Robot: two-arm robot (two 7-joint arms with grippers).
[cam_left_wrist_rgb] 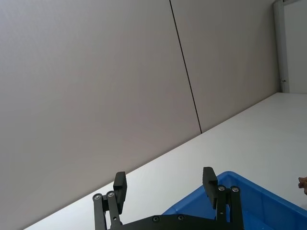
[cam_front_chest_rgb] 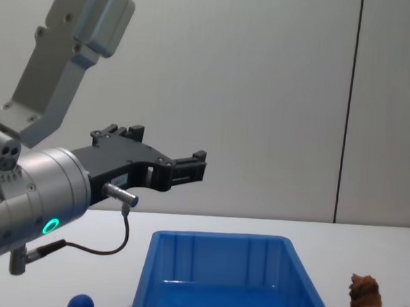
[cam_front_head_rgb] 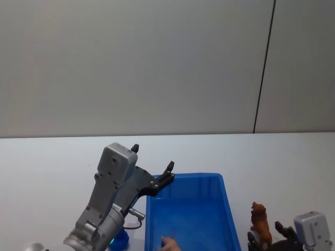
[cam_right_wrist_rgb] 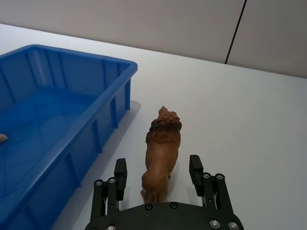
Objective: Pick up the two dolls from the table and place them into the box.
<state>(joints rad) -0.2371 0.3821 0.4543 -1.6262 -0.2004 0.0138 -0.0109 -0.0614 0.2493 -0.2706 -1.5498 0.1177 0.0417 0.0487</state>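
The reddish-brown lion-like doll (cam_right_wrist_rgb: 163, 143) stands upright on the white table (cam_front_head_rgb: 47, 162), just right of the blue box (cam_front_head_rgb: 186, 214). My right gripper (cam_right_wrist_rgb: 158, 171) is open, low at the table, with one finger on each side of the doll's hind end and not touching it. The dark blue doll (cam_front_chest_rgb: 81, 303) with its ball top sits on the table left of the box, partly hidden behind my left arm in the head view. My left gripper (cam_left_wrist_rgb: 164, 184) is open and holds nothing, raised high above the box's far left corner (cam_front_head_rgb: 154, 170).
A small pinkish thing (cam_front_head_rgb: 168, 243) lies inside the box at its near end. The grey wall (cam_front_head_rgb: 157, 63) rises behind the table. The table spreads wide to the left and beyond the box.
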